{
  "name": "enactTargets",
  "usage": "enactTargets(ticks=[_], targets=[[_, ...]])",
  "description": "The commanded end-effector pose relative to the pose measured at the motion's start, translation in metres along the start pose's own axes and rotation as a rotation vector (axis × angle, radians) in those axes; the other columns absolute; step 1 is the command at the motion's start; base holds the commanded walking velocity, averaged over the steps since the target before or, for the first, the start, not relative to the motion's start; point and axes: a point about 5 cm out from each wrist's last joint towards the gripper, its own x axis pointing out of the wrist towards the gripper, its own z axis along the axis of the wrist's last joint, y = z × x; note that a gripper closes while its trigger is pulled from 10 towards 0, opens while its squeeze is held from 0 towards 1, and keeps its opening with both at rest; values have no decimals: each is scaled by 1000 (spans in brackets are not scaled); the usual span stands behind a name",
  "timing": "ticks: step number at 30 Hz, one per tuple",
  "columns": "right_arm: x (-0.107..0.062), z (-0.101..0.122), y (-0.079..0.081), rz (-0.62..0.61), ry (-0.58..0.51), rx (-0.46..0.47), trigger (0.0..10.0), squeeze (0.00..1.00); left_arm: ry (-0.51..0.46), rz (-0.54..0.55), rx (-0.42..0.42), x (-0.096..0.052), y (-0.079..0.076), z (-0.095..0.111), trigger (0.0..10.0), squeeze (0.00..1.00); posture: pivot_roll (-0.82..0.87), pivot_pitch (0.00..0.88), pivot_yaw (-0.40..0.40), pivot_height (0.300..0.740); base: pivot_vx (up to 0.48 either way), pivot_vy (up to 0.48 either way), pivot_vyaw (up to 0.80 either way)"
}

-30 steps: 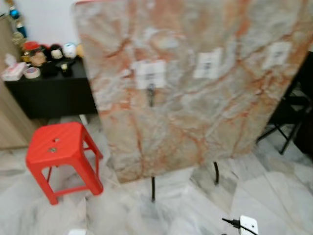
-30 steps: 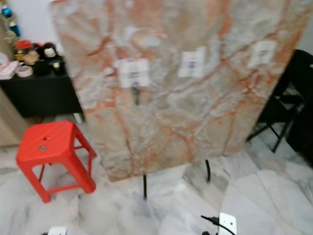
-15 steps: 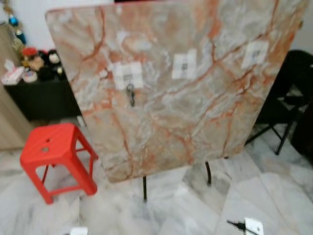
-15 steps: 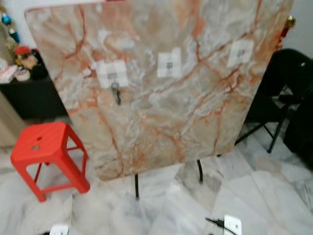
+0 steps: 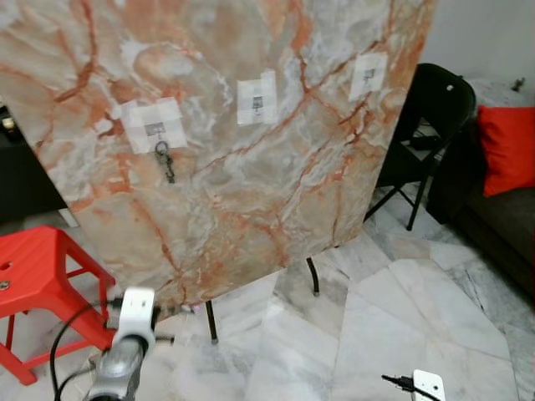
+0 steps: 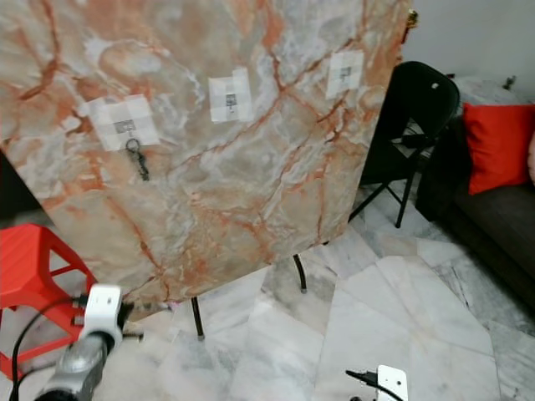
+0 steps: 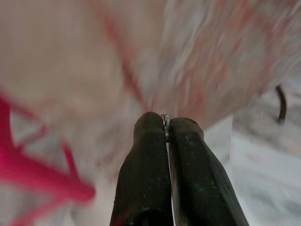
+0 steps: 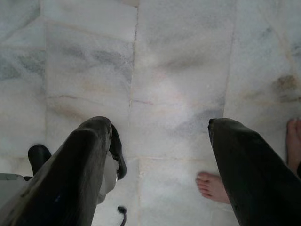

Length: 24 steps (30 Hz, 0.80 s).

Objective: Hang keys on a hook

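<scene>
Keys [image 5: 165, 161] already hang from the leftmost hook [image 5: 155, 129], so the step in hand looks like bringing the held bit of metal up toward a free hook. The left arm [image 5: 125, 351] sits low, in front of the bottom left corner of the tipped-up marble table [image 5: 251, 200] and just beside the red stool [image 5: 33, 267]. To finish well, it should move up to a free hook on the table face rather than sweep sideways, so that nothing catches the ring or drags it off the hook. The table stands on thin dark legs and would likely rock if nudged, so its bottom edge deserves a wide berth.

The left gripper [image 7: 167, 123] has its fingers [image 7: 146, 155] pressed together. A small sliver of bright metal shows between the tips, and what it is cannot be told from the blurred wrist view.

The keys look like a small dark bunch on a ring, hanging straight down against the marble near the table's left edge, below a pale taped patch [image 5: 153, 125]. They appear seated, not perched on the tip, though the hook is too small to be sure.

Further right, a middle hook [image 5: 257, 102] and a right hook [image 5: 368, 75] sit on their own patches, both bare. Beyond the table's right edge stand a black chair [image 5: 430, 117] and a red cushion [image 5: 508, 149].

The right gripper [image 8: 160, 141] hangs idle over the marble floor [image 8: 178, 70], its fingers wide apart and holding nothing, with a person's bare foot [image 8: 214, 187] nearby.
</scene>
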Motion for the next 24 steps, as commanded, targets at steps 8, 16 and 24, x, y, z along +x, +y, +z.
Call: enactTargets(ticks=[8, 16, 24], targets=[[0, 3, -3, 0, 1, -19, 10000, 0, -294, -173, 109, 5, -30, 80, 10000, 0, 119, 0, -74, 740, 0, 0, -781], [0, 3, -3, 2, -2, -23, 10000, 0, -408, -232, 63, -3, -49, 114, 10000, 0, 104, 0, -67, 740, 0, 0, -781], [0, 2, -3, -15, -8, 9, 10000, 0, -482, -311, -33, -16, -77, 135, 10000, 0, 82, 0, -49, 740, 0, 0, -666]])
